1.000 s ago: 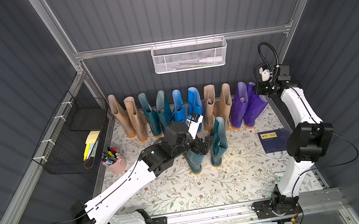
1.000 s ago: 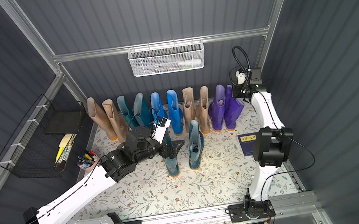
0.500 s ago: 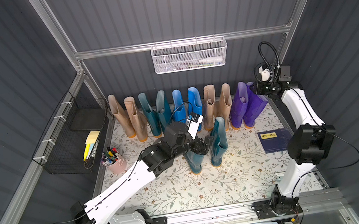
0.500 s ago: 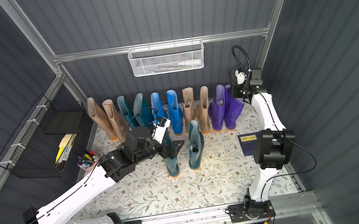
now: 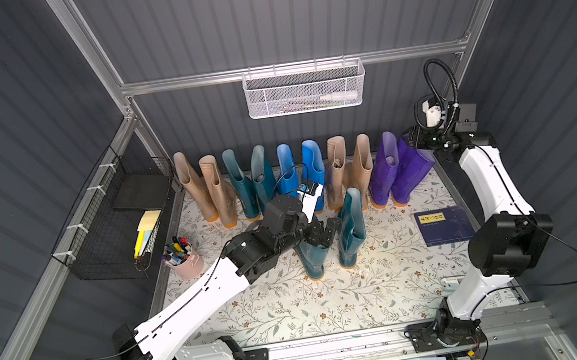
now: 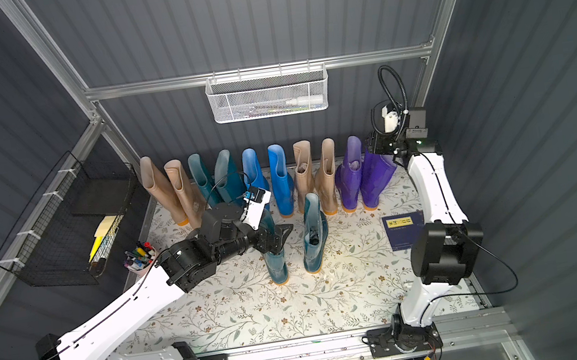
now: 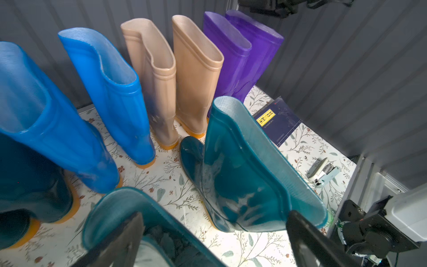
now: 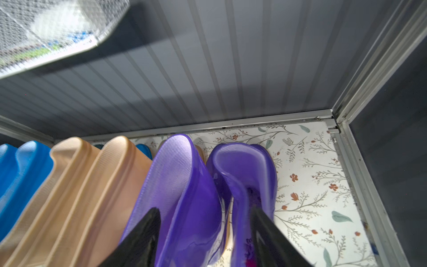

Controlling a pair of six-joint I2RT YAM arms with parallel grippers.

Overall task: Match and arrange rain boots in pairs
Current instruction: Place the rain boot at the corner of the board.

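Ten boots (image 5: 310, 170) stand colour-paired along the back wall (image 5: 296, 17), a teal pair (image 5: 351, 225) one row out from it; little seems left; left claw (image 5: 328, 231) and right claw (image 8: 205, 209) stand open, holding nothing

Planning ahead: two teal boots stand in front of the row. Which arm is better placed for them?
Likely left: the left gripper is open at one teal boot; the right gripper is at the purple boots.

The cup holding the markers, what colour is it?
Pink. The cup shows best in a top view, beside the black wire rack.
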